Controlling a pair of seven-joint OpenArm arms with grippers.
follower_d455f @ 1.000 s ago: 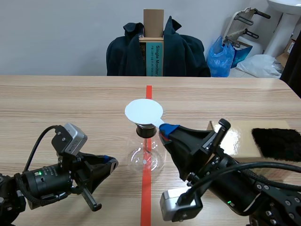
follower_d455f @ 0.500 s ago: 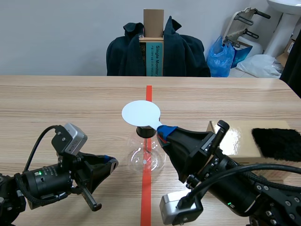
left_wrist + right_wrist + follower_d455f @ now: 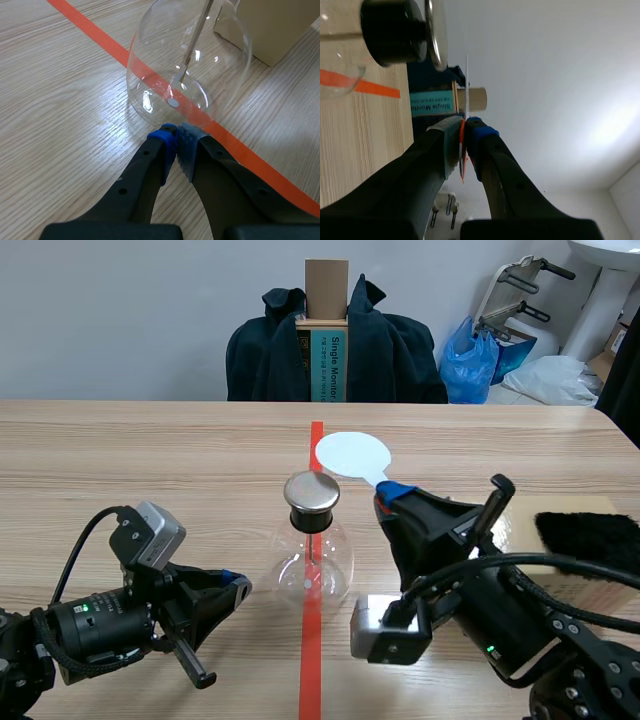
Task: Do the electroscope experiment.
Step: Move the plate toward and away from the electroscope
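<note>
Two grippers are at work here. The left gripper [image 3: 176, 146] lies low on the wood-grain table [image 3: 150, 460], and we see its blue dotted pads pressed together with nothing between them. Just ahead of its tips stands one electroscope [image 3: 189, 60], a round flask of clear glass whose wall comes very close to the pads; we cannot tell whether they touch. Inside it hangs one thin metal rod [image 3: 196, 40]. The flask sits on the orange-red tape line. One black stopper [image 3: 311, 518] closes its neck, topped by one smooth, shiny metal disc [image 3: 312, 492].

The right gripper [image 3: 392, 493] is clamped on the stem of one white paddle [image 3: 352, 453], whose blade is thin, flat and round. The blade sticks out ahead of the fingers, off to the side of the metal disc and clear of it. From the right wrist we see the paddle edge-on, a fine line between the pads.

Beside the right arm lies one flat tan cardboard box [image 3: 530, 530] with a glossy top, and on it one patch of shaggy black fur [image 3: 590, 543].
</note>
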